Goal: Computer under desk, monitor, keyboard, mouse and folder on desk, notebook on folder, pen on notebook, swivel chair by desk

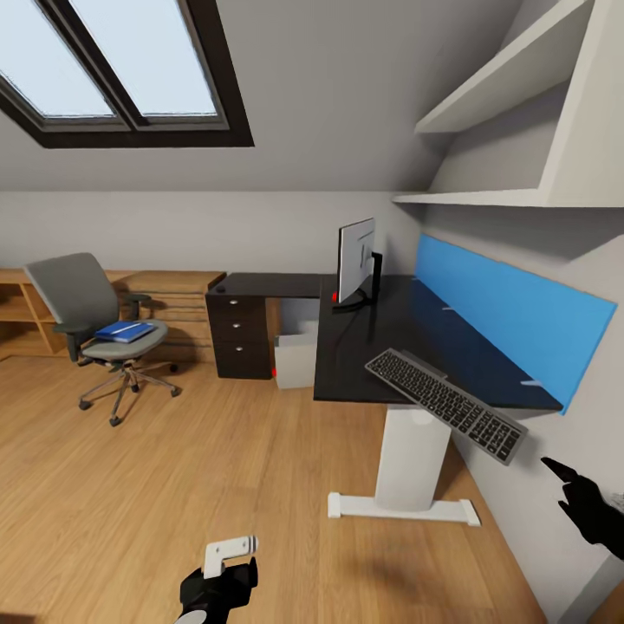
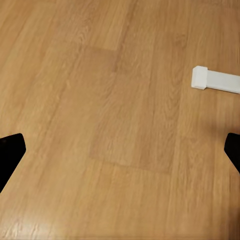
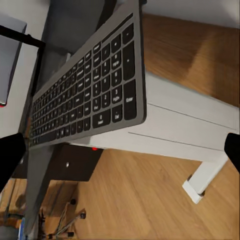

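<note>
Wooden floor (image 2: 100, 125) lies under the left gripper (image 1: 227, 563) at 6 o'clock, jaws spread, empty. Right gripper (image 1: 589, 507) at 4 o'clock: jaws spread, not pinching the keyboard (image 1: 446, 404). Keyboard overhangs the desk (image 1: 373, 347) edge tilted; likely slips off. Monitor (image 1: 355, 258) stands beyond; folder (image 1: 126, 330) on swivel chair (image 1: 87, 303) at 10 o'clock.

The left gripper (image 1: 227, 559) hangs low in front of the trunk, jaws spread wide, with nothing between the fingers (image 2: 10, 155). The right gripper (image 1: 576, 494) is raised at the right side, jaws apart, grasping nothing.
</note>
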Robot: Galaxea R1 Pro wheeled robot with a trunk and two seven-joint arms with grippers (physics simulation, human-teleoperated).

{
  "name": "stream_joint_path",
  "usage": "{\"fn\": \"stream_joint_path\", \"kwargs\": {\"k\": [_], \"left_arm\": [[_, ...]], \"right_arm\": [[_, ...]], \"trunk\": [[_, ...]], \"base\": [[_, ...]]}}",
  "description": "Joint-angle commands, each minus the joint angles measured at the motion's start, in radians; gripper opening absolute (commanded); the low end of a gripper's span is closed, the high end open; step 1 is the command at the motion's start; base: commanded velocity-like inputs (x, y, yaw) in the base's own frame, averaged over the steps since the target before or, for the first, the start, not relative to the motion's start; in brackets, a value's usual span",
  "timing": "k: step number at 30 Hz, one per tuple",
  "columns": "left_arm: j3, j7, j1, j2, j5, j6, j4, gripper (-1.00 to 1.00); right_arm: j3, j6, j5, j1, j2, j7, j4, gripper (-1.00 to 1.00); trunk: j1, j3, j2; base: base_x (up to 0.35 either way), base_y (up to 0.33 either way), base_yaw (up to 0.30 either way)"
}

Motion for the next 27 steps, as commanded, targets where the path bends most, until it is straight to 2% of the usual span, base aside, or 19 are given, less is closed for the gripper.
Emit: {"fn": "stream_joint_path", "kwargs": {"k": [1,4,9,16,24,27], "left_arm": [[-0.001,0.008,0.000,0.000,0.009,0.001,-0.001,1.00],[-0.001,0.008,0.000,0.000,0.008,0.001,-0.001,1.00],[-0.001,0.008,-0.001,0.000,0.008,0.001,-0.001,1.00],[-0.001,0.008,0.000,0.000,0.009,0.001,-0.001,1.00],[-0.002,0.006,0.000,0.000,0.009,0.001,0.000,1.00],[0.000,0.001,0.000,0.003,0.009,0.000,0.009,1.00]], "right_arm": [[-0.003,0.006,-0.001,-0.001,-0.001,0.034,0.009,1.00],[-0.006,0.006,-0.010,-0.001,-0.003,0.067,0.040,1.00],[-0.018,0.006,-0.014,-0.001,-0.004,0.079,0.061,1.00],[-0.073,-0.001,-0.016,-0.001,0.000,0.081,0.068,1.00],[-0.080,-0.020,-0.015,-0.002,0.005,0.070,0.078,1.00],[-0.079,-0.035,-0.018,-0.009,0.007,0.069,0.125,1.00]], "trunk": [[0.004,-0.004,-0.008],[0.015,-0.013,-0.029],[0.035,-0.029,-0.064],[0.061,-0.051,-0.113],[0.092,-0.076,-0.169],[0.092,-0.076,-0.169]], "base": [[0.000,0.000,0.000],[0.000,0.000,0.000],[0.000,0.000,0.000],[0.000,0.000,0.000],[0.000,0.000,0.000],[0.084,0.000,0.000]]}}
